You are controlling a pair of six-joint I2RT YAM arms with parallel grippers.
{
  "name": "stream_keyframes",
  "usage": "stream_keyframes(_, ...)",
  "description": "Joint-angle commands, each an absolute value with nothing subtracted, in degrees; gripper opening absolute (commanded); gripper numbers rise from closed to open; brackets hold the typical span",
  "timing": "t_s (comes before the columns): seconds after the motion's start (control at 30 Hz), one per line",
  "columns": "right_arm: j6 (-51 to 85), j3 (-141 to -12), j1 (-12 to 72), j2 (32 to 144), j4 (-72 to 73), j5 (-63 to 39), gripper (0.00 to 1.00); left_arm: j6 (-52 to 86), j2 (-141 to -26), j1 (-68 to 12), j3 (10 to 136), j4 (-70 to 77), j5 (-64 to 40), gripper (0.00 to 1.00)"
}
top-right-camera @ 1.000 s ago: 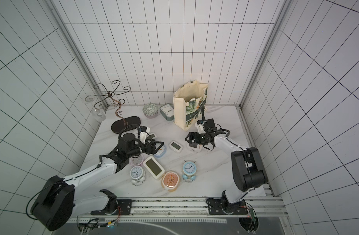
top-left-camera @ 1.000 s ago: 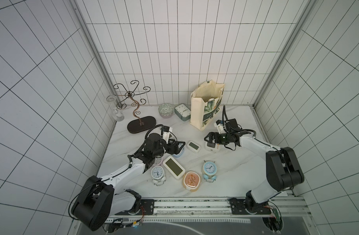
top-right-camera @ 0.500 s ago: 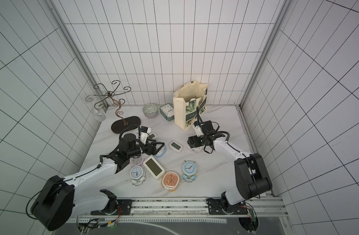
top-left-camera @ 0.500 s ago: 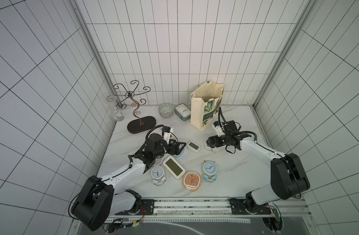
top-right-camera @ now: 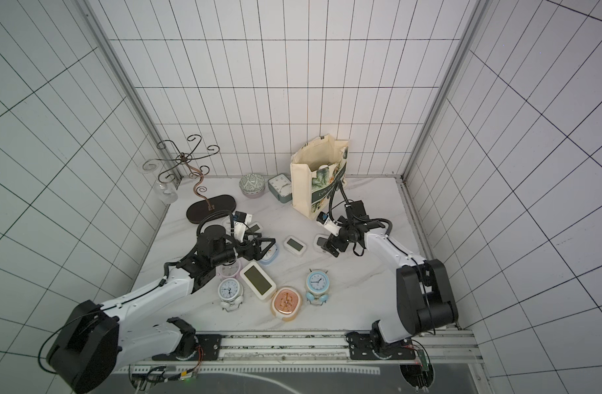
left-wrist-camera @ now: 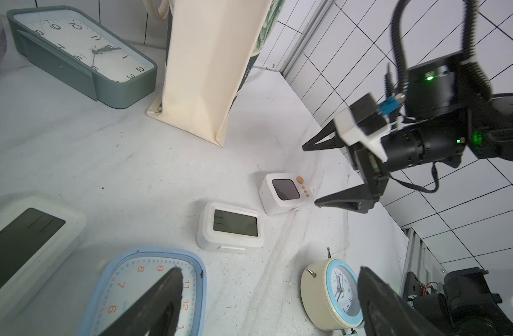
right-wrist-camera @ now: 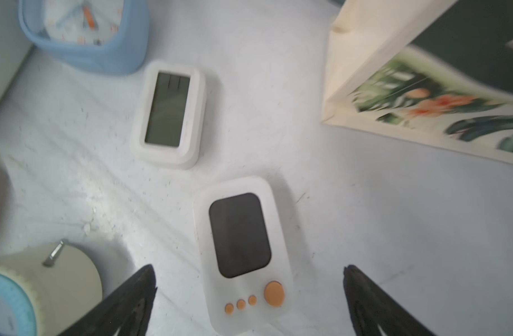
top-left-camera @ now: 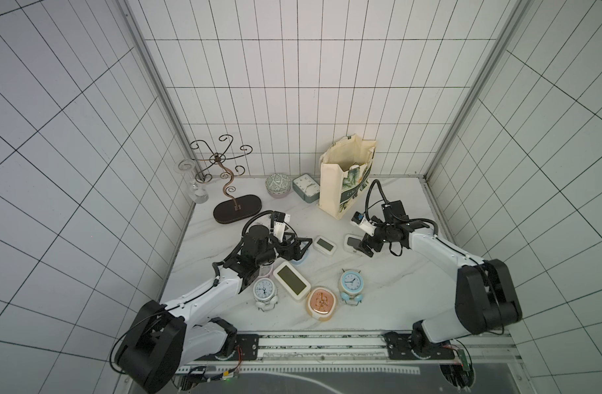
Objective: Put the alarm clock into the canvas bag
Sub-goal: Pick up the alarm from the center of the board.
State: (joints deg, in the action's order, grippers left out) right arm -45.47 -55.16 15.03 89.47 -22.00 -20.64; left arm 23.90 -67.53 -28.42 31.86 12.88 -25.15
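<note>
Now that the right gripper [top-left-camera: 365, 246] is right of centre, jaws apart over the white alarm clock [right-wrist-camera: 243, 247], a grab seems next.

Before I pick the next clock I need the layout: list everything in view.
canvas bag: 1, cream with leaf print, standing at the back
rectangular clock: 1, grey-green, beside the bag
bowl: 1, green-patterned, beside that clock
jewellery stand: 1, dark metal, back corner
glass vase: 1, clear, by the stand
orange-button clock: 1, white, mid-table
small digital clock: 1, white, mid-table
large digital clock: 1, white, front
twin-bell clocks: 2, white and blue, front
peach clock: 1, peach, front
square clock: 1, light blue, mid-table
pink clock: 1, pink, mostly hidden under the left arm
left gripper: 1, black, open over the square clock
right gripper: 1, black, open over the orange-button clock
</note>
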Motion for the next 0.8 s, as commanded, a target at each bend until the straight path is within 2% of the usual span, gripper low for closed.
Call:
stream_keyframes(0.0,-54.57,-61.99,15.67,94.57,-29.27,-19.08,0.99,24.26,-68.03,-28.65,31.57,14.39,-26.48,0.91)
stream_keyframes(0.3,-53.57,-63.6,16.3,99.54,-27.82,-20.46,0.88,24.01,-68.95,-28.65,31.7,14.59,-26.81,0.91)
stream_keyframes(0.37,-53.27,-63.15,16.35,99.4,-27.64,-20.86,0.83,24.08,-69.15,-28.65,31.64,14.68,-26.72,0.91)
stream_keyframes(0.47,-51.87,-63.1,16.34,99.57,-27.12,-21.51,0.67,24.09,-69.17,-28.65,31.6,14.67,-26.54,0.91)
stream_keyframes(0.6,-49.57,-62.83,16.43,99.76,-25.87,-23.0,0.62,24.26,-69.08,-28.65,31.59,14.68,-26.54,0.9)
stream_keyframes(0.77,-44.83,-62.67,16.79,97.66,-25.27,-24.52,0.45,24.18,-68.74,-28.65,31.46,14.59,-26.28,0.9)
